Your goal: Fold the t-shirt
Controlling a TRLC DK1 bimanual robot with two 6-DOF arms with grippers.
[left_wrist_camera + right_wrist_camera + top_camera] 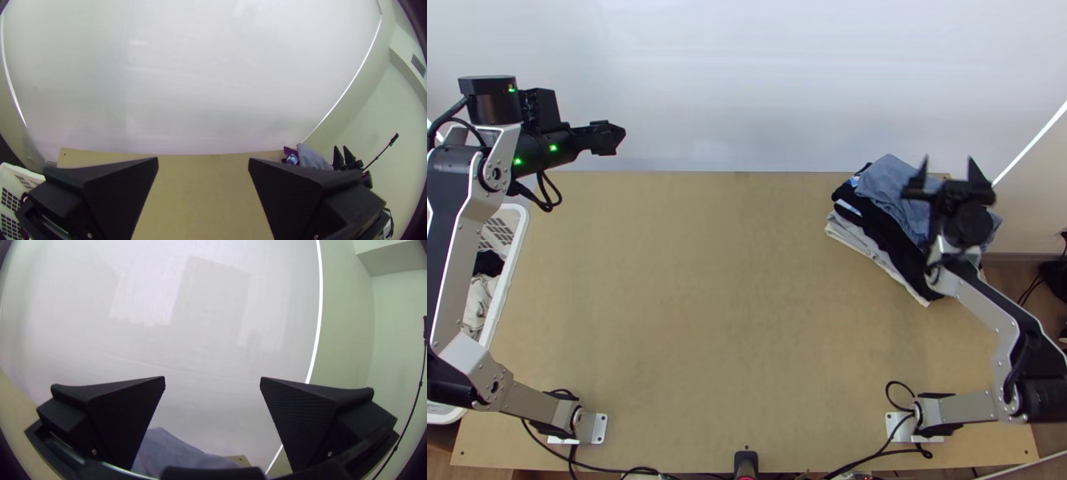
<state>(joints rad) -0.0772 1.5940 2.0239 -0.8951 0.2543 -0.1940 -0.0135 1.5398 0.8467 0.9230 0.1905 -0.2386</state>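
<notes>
Light wooden table [707,320], clothes stack [891,188] partly hidden by right pincer [948,166], fingers apart; left pincer [617,137] likewise apart; basket [516,258] cut off

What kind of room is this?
Perhaps a robot workroom at home or in a lab: two robot arms stand at a wooden table, with folded clothes and a white laundry basket.
</notes>
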